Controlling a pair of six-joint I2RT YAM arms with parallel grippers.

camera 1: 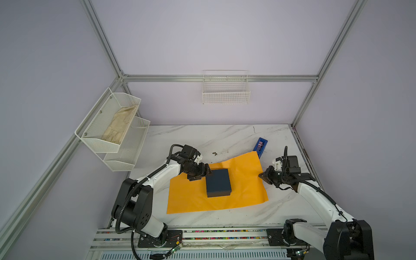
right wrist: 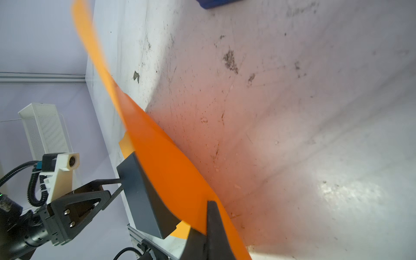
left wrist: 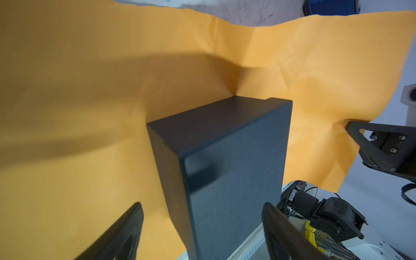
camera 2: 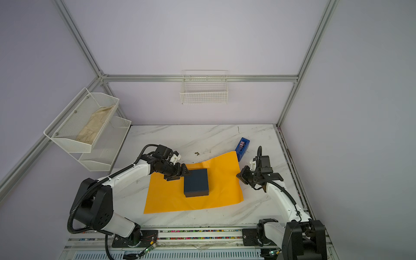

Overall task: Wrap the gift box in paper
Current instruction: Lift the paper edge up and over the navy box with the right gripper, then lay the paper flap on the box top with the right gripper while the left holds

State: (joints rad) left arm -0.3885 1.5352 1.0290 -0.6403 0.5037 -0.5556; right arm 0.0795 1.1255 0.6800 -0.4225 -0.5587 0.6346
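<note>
The dark navy gift box [camera 1: 218, 182] [camera 2: 196, 182] lies on the middle of the orange paper [camera 1: 191, 198] [camera 2: 171, 198], which is spread on the marble table. My left gripper [camera 1: 203, 173] [camera 2: 182, 173] is open at the box's left far corner. In the left wrist view the box [left wrist: 225, 157] reaches in between the spread fingers of the left gripper [left wrist: 202, 204]. My right gripper [camera 1: 261, 175] [camera 2: 238, 176] [right wrist: 210, 203] is shut on the paper's right edge. That edge of the paper [right wrist: 162, 162] is lifted off the table, and the box [right wrist: 139, 191] shows behind it.
A blue tape dispenser [camera 1: 260, 146] [camera 2: 242, 148] stands just beyond the paper's far right corner. A white wire basket [camera 1: 225, 94] hangs on the back wall. White mesh shelves [camera 1: 112, 126] holding a beige cloth hang at the left. A small dark scrap [camera 1: 214, 153] lies behind the paper.
</note>
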